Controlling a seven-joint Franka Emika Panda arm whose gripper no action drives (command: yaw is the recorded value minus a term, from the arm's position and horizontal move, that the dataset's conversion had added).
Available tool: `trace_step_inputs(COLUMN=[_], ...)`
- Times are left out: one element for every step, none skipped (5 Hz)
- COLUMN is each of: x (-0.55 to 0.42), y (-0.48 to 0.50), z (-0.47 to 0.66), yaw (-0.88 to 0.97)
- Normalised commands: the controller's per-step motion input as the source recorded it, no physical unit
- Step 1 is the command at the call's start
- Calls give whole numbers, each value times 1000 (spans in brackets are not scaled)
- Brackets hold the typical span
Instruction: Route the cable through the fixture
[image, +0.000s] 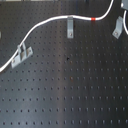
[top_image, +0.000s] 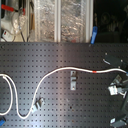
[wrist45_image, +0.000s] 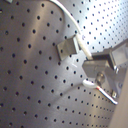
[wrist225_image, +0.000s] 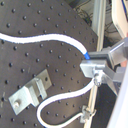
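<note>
The white cable (image: 45, 22) runs from the first exterior view's lower left up and across the black pegboard. Its red band (image: 94, 19) lies just past the middle fixture (image: 70, 26), whose top the cable crosses. In the second exterior view the cable (top_image: 55, 75) loops at the left and ends at my gripper (top_image: 119, 85) on the right. In the second wrist view my gripper (wrist225_image: 95, 70) is shut on the cable (wrist225_image: 50, 37), which enters the jaws and curls out below. A metal fixture (wrist225_image: 32, 91) sits beside the cable above the jaws. The first wrist view shows the cable (wrist45_image: 75, 30) passing a fixture (wrist45_image: 67, 47).
Two more metal fixtures are bolted to the board, one at the first exterior view's left (image: 22, 52) and one at its right (image: 118, 26). Beyond the board's far edge in the second exterior view stand foil-lined trays (top_image: 57, 20) and clutter.
</note>
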Motion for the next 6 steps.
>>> trace_step_inputs(x=[-576, -83, -481, -298, -290, -57], y=[-257, -42, 303, 233, 306, -52], z=[83, 3, 11, 4, 1, 1], yaw=[394, 0, 680, 810, 754, 0])
